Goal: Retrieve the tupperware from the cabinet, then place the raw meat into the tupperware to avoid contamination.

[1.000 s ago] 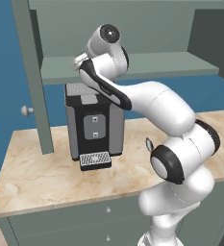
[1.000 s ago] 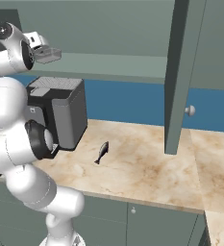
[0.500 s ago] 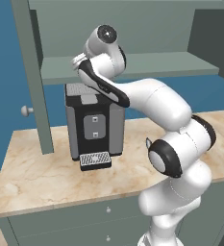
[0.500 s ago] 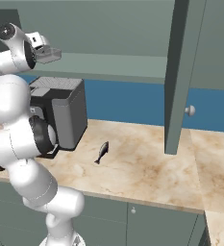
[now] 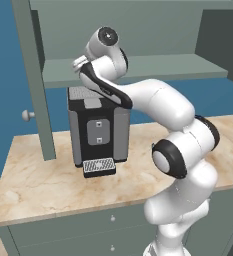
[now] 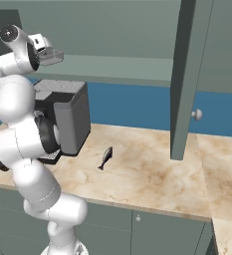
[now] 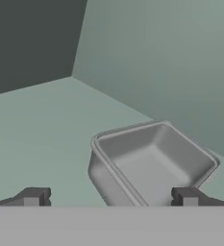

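Arm raised from my left base camera, the hand has edged nearer the cabinet (image 5: 138, 65) shelf over the last second. From the right, the gripper (image 6: 52, 56) hangs at the shelf, fish (image 6: 105, 157) on the counter (image 6: 152, 179). Hand camera: tupperware (image 7: 149, 161) ahead and off to the right, my spread fingertips empty, approach nearly done.

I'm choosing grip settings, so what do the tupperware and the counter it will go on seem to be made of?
The tupperware: likely thin grey plastic, smooth and semi-matte, with a rolled rim and soft shading on its walls. The countertop: looks like polished beige marble or stone, judging by its mottled brown veining, though it could be laminate.
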Tool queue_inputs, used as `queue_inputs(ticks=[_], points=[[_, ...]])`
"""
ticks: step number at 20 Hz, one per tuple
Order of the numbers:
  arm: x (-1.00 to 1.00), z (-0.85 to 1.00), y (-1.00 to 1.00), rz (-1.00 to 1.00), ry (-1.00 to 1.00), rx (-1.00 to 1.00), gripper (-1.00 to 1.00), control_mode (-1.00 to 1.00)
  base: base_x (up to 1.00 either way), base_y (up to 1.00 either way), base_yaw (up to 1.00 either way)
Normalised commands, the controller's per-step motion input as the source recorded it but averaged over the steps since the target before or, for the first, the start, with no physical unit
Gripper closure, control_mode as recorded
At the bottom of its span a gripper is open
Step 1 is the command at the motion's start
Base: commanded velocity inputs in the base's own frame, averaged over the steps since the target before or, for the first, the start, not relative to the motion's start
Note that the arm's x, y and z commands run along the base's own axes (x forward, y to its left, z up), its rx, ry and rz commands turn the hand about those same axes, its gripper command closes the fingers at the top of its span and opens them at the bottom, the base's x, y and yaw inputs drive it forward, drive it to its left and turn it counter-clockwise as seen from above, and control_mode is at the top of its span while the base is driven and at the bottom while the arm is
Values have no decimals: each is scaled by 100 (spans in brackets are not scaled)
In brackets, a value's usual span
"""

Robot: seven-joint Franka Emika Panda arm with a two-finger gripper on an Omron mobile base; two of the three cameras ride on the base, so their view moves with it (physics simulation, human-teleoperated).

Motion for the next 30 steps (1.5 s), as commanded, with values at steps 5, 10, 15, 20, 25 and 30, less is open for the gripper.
queue_inputs(ticks=[5,10,15,20,25,30], points=[[19,0,8,0,0,0,-100,-100,0,0,0],[18,-1,7,0,0,0,-100,-100,0,0,0],[14,-3,6,0,0,0,-100,-100,0,0,0],[0,-7,1,0,0,0,-100,-100,0,0,0],[0,-3,0,0,0,0,-100,-100,0,0,0],[1,-3,0,0,0,0,-100,-100,0,0,0]])
